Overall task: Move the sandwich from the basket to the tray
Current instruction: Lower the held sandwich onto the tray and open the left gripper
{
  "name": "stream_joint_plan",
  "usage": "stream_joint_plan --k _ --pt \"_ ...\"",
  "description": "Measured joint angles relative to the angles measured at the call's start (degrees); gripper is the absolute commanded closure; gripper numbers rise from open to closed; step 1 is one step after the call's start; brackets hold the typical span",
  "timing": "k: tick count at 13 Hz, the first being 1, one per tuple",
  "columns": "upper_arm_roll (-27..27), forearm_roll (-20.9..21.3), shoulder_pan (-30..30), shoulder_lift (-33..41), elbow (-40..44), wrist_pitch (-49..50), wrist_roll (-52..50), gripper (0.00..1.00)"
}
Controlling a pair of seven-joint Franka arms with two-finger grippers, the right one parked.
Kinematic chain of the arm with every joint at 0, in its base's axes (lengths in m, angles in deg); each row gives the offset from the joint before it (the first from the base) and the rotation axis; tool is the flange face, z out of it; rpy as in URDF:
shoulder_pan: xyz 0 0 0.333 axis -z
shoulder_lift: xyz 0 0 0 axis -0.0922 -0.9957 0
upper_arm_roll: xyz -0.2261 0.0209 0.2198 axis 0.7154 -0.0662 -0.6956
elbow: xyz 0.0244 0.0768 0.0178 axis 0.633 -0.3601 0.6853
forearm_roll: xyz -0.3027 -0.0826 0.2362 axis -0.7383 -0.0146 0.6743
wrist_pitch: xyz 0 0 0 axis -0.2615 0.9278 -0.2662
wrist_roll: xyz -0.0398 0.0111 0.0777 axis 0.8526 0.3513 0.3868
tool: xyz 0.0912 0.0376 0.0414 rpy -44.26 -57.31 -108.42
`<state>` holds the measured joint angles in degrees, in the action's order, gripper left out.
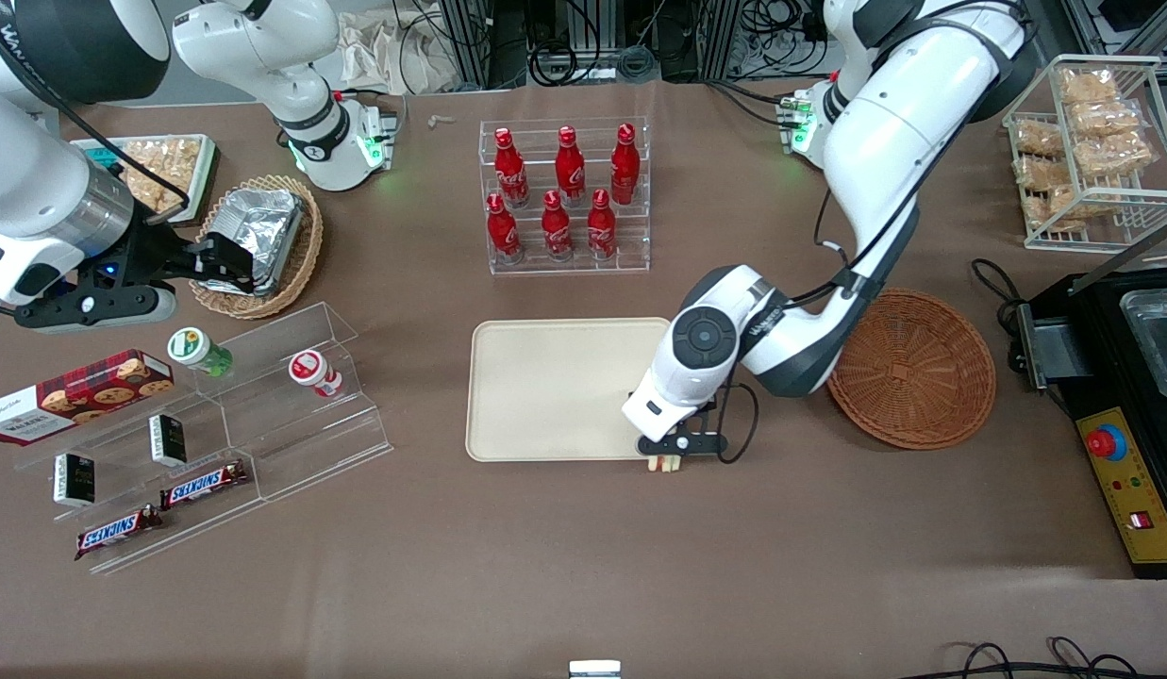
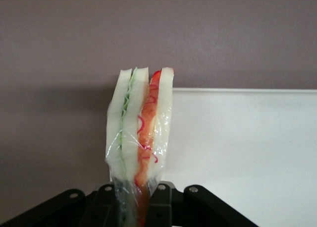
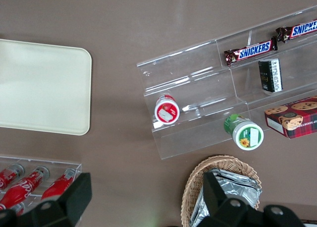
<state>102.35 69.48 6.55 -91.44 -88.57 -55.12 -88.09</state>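
My left gripper (image 1: pixel 665 459) hangs over the tray's corner nearest the front camera on the working arm's side, shut on the sandwich (image 2: pixel 140 138). The sandwich is a wrapped wedge of white bread with green and red-orange filling, pinched at its narrow end between the black fingers (image 2: pixel 159 203). In the front view only a pale bit of the sandwich (image 1: pixel 664 462) shows under the hand. The cream tray (image 1: pixel 555 389) lies flat and bare; its rim (image 2: pixel 247 90) runs just past the sandwich. The reddish-brown wicker basket (image 1: pixel 913 368) sits beside the tray toward the working arm's end, with nothing in it.
A clear rack of red bottles (image 1: pixel 566 193) stands farther from the front camera than the tray. A stepped acrylic rack (image 1: pixel 215 424) with snacks lies toward the parked arm's end, near a tan basket with foil (image 1: pixel 258 240). A black control box (image 1: pixel 1121 405) sits beside the basket.
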Motion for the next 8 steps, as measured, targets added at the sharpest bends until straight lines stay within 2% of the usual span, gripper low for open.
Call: stream_joint_plan --k 3,8 --pt "-0.1 2.2 1.8 -1.7 0.0 -1.3 -3.2 0.96" --pt "-0.1 2.3 2.2 -2.0 0.0 -1.5 -3.8 0.93"
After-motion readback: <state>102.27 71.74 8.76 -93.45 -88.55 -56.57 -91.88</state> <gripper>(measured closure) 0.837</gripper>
